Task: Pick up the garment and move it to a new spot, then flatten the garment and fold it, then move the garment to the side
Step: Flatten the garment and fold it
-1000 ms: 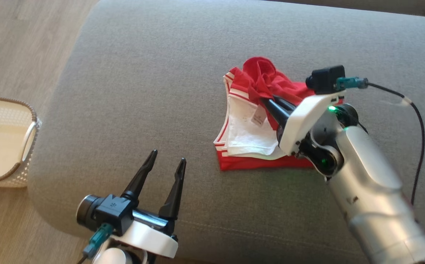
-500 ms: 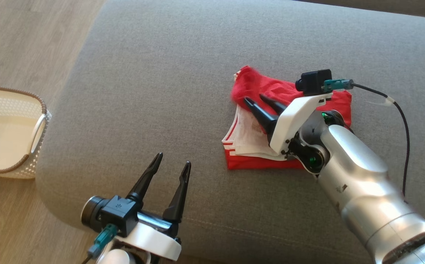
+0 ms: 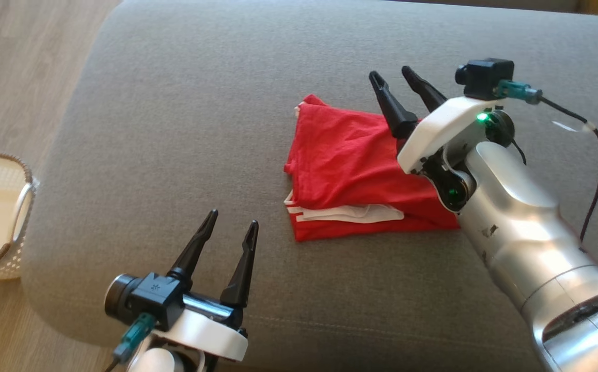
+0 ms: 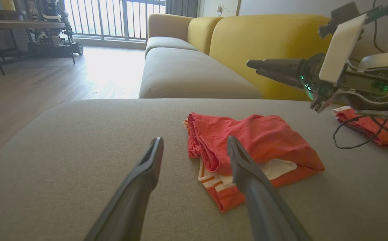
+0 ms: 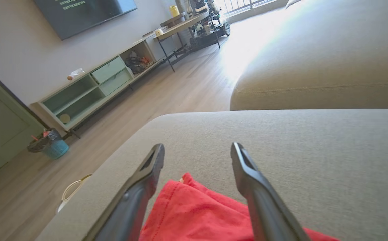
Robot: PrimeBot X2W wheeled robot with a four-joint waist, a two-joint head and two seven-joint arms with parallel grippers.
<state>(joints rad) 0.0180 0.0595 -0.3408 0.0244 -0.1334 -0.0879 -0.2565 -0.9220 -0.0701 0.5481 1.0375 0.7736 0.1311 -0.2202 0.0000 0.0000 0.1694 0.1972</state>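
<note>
Folded red garment point(image 3: 350, 165) mid-cushion on the grey sofa point(image 3: 190, 103), white lining showing at the near edge. Right gripper point(image 3: 391, 73) poised above its far side, fingers apart and empty, seemingly ready to regrasp; left gripper point(image 3: 234, 218) parked near, fingers apart too.

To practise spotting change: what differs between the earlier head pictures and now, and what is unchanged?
The right gripper let go of the red flap it pinched, opened and rose past the garment, whose flap now covers most of the white inside. The left gripper stayed open, clear of it.
</note>
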